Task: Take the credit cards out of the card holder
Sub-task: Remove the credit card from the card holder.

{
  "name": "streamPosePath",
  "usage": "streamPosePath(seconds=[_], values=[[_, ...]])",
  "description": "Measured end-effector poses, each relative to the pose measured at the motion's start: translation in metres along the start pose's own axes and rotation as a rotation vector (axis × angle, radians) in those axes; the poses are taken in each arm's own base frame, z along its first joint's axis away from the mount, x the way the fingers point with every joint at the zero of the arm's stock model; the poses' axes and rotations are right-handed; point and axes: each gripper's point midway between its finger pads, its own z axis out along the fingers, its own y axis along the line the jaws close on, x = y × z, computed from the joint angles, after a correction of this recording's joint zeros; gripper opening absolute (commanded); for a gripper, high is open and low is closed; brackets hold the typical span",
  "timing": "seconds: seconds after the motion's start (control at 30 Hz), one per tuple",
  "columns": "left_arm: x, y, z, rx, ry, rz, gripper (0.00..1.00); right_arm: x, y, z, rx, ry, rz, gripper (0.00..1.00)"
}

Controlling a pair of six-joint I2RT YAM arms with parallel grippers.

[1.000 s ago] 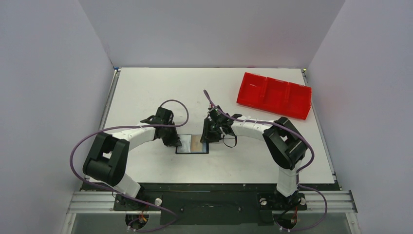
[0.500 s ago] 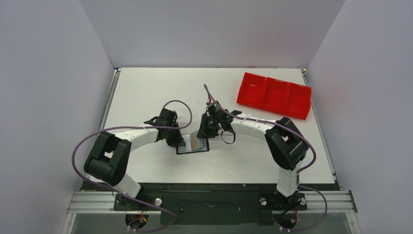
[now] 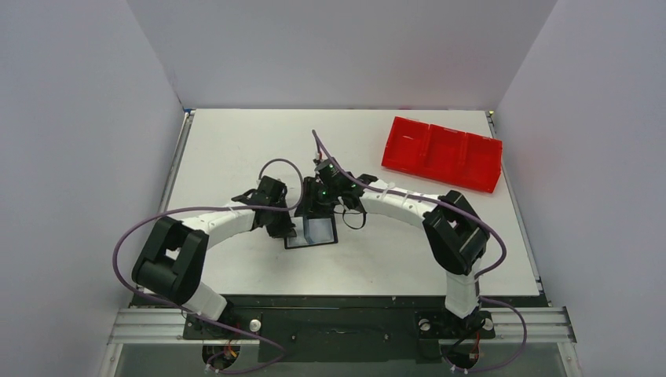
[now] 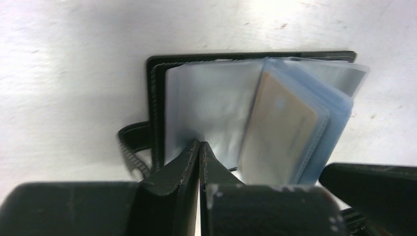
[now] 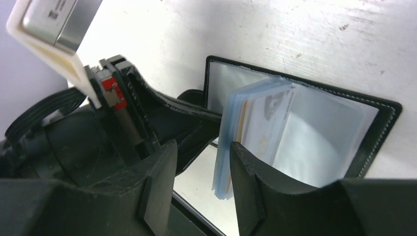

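The card holder (image 3: pixel 312 233) lay open on the white counter (image 3: pixel 236 149), near the front edge and about midway between the two arms. Its black stitched cover was flat against the counter. A bundle of clear plastic sleeves (image 5: pixel 231 147) stood up from its spine and fanned apart like book pages. In the left wrist view, a tan credit card (image 4: pixel 280 128) showed inside one of the raised sleeves. Any other cards were too blurred by the plastic to tell apart. A black strap (image 4: pixel 130 147) curled out from the holder's left edge.

The left tool (image 4: pixel 199 147) was fully closed, its two fingers meeting in a thin line. Its tip rested on the clear sleeve lying flat over the left half of the holder. I could not tell whether it pinched any plastic.

The right tool (image 5: pixel 199 167) reached in from the far side, with its fingers partly apart. The lower edge of the raised sleeve bundle sat in the gap between them, close against one finger and clear of the other. It did not hold a card.

From overhead, both tools met over the holder, the left tool (image 3: pixel 289 228) at its left edge and the right tool (image 3: pixel 312 216) at its far edge. A red tray (image 3: pixel 440 177) with three compartments sat well apart, toward the far right corner of the counter.
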Motion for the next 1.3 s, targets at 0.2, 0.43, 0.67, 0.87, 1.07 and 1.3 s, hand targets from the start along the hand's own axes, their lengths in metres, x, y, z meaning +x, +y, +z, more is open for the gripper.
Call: streamPosePath(seconds=[0.2, 0.43, 0.67, 0.87, 1.07, 1.3], values=[[-0.001, 0.021, -0.020, -0.107, -0.039, 0.000, 0.06, 0.004, 0.003, 0.017, 0.011, 0.022, -0.010, 0.42], [-0.007, 0.030, -0.048, -0.132, -0.097, -0.003, 0.09, 0.016, -0.001, 0.033, 0.033, 0.056, -0.016, 0.45], [-0.008, 0.023, -0.055, -0.089, -0.095, -0.002, 0.09, 0.014, -0.008, 0.033, 0.069, 0.038, -0.024, 0.44], [-0.006, 0.010, -0.041, -0.036, -0.048, -0.003, 0.09, 0.017, -0.032, 0.024, 0.114, 0.030, -0.009, 0.37], [-0.007, 0.007, -0.021, -0.031, -0.017, -0.005, 0.09, 0.007, -0.062, 0.017, 0.139, 0.019, 0.045, 0.20], [-0.011, 0.006, -0.010, -0.034, -0.013, -0.006, 0.08, 0.001, -0.060, 0.018, 0.090, 0.008, 0.064, 0.16]])
